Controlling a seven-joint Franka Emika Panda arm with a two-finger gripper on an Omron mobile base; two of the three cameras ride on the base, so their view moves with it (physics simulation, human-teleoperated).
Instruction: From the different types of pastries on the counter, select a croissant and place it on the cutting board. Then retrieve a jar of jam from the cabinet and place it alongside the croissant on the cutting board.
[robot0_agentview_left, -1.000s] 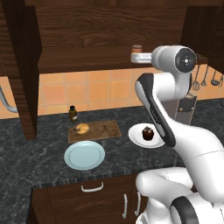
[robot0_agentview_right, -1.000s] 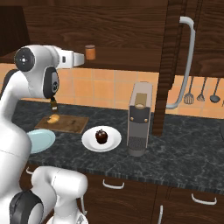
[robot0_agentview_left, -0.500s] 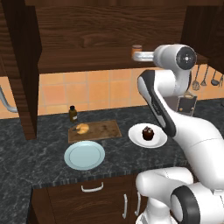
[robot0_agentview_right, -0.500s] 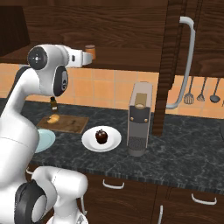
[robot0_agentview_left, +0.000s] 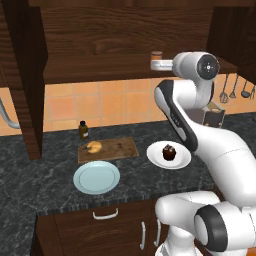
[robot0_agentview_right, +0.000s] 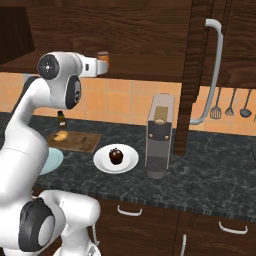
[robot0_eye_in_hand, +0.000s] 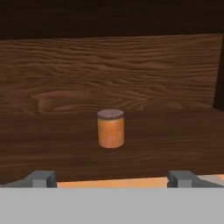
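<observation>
Orange-brown contents and a darker brownish lid mark the small squat jar of jam (robot0_eye_in_hand: 110, 128), which is seen standing upright on the wide shelf of the dark brown wooden wall cabinet (robot0_eye_in_hand: 131, 78). In the hand view the jar is centred ahead of the jaws (robot0_eye_in_hand: 112, 178), whose two dark tips are spread wide apart at either side, well open and holding nothing. The jar is not touched by either tip. In the left base view the jar (robot0_agentview_left: 156, 60) is seen just beyond the white hand, and in the right base view it (robot0_agentview_right: 103, 61) stands immediately past the hand's end, at shelf height.

Below, on the dark grey-black marbled stone bench (robot0_agentview_left: 45, 175), the flat rectangular brown wooden cutting board (robot0_agentview_left: 117, 148) is laid, and the small golden-yellow crescent croissant (robot0_agentview_left: 93, 146) is seen resting on its left part. A dark brown bottle with a label (robot0_agentview_left: 83, 130) stands just behind the board, by the tiled wall. A round pale blue plate (robot0_agentview_left: 96, 177) lies in front of the board, near the bench's edge. To the right, a dark chocolate cupcake (robot0_agentview_left: 168, 152) sits on a round white plate (robot0_agentview_left: 156, 155). In the right base view a tall grey coffee machine (robot0_agentview_right: 159, 135) is seen beside that white plate.
</observation>
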